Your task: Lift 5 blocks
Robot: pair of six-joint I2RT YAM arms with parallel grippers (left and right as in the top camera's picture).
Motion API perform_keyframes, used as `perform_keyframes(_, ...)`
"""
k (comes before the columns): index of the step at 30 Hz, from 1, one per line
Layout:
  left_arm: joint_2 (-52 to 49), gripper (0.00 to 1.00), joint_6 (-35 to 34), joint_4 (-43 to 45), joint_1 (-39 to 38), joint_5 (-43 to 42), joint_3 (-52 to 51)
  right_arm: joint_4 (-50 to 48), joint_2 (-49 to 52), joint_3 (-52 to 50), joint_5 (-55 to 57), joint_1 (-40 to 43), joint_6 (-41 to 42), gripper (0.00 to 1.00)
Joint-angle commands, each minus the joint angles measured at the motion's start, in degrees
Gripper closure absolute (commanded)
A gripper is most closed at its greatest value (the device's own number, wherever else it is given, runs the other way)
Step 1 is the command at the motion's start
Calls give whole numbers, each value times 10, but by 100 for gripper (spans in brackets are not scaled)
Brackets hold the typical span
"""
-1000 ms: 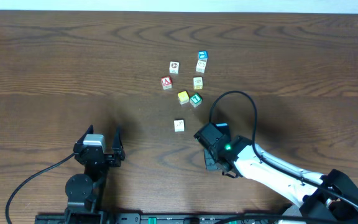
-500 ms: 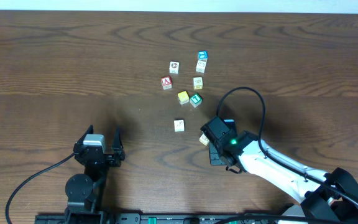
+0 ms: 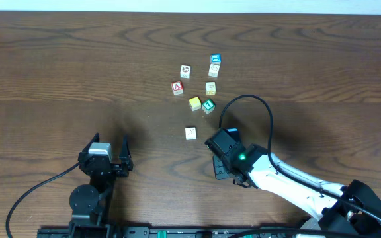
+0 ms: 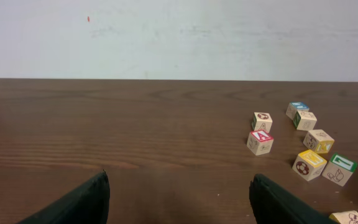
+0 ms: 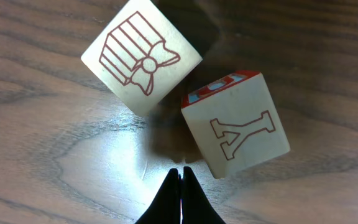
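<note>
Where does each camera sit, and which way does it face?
Overhead: above the table, facing steeply down toward the far edge; left arm and right arm show.
Left wrist: low, facing level across the table toward the wall; the open left gripper frames the bottom.
Right wrist: close above the table, facing down on the gift block and "Y" block; the shut right gripper shows.
Shared: overhead and left wrist both show the red "A" cube.
</note>
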State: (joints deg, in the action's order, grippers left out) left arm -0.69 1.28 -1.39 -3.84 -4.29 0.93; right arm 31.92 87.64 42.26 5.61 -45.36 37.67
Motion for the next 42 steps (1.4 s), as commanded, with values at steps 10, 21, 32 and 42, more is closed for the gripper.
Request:
perform_keyframes(10,0,27,-3,-23,3,-10,-7,53,-5,-2,54,0,17,99)
perform_keyframes(21,0,28,-3,-23,3,-10,-7,16,-5,-2,54,34,11,99)
perform_keyframes(32,0,27,-3,-23,3,-10,-7,6,-5,-2,20,33,8,99)
perform_keyframes(42,0,27,-3,-23,3,-10,-7,-9,-5,-2,7,33,8,99)
